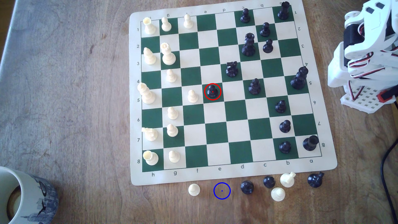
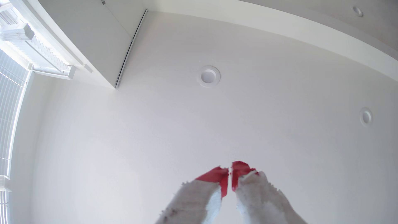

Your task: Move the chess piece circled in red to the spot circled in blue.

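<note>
A small black pawn [image 1: 212,91] ringed in red stands upright on a green square near the middle of the chessboard [image 1: 217,133]. The blue ring [image 1: 222,190] lies on bare wood just below the board's near edge, between a white pawn [image 1: 194,189] and a black pawn [image 1: 247,187]. The white arm [image 1: 366,53] is folded up at the exterior view's right edge, far from the pawn. In the wrist view the gripper [image 2: 230,170] points up at the ceiling, its red-tipped fingers [image 2: 219,175] together with nothing between them.
Black and cream pieces fill both sides of the board; a cream pawn [image 1: 192,96] stands right beside the ringed pawn. Several captured pieces [image 1: 287,179] sit on the wood right of the blue ring. A mug [image 1: 23,196] stands at the exterior view's lower left. A black cable [image 1: 387,172] runs down the right edge.
</note>
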You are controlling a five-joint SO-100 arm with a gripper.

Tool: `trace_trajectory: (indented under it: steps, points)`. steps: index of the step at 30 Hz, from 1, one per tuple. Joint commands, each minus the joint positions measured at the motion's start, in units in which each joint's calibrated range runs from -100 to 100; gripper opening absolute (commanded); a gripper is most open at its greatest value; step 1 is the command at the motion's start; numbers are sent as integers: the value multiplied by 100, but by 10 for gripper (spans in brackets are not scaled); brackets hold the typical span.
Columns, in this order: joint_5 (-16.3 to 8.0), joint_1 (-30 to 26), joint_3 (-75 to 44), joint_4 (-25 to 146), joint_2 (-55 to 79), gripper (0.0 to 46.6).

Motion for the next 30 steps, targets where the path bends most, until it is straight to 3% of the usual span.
trace_trajectory:
  steps: [1, 6, 19, 30]
  points:
    - [15, 136, 136, 142, -28, 2]
    - [-5, 65, 136, 2034, -28, 2]
    - [-15, 151, -118, 4958, -28, 2]
    - [-29, 503, -934, 9429, -20, 2]
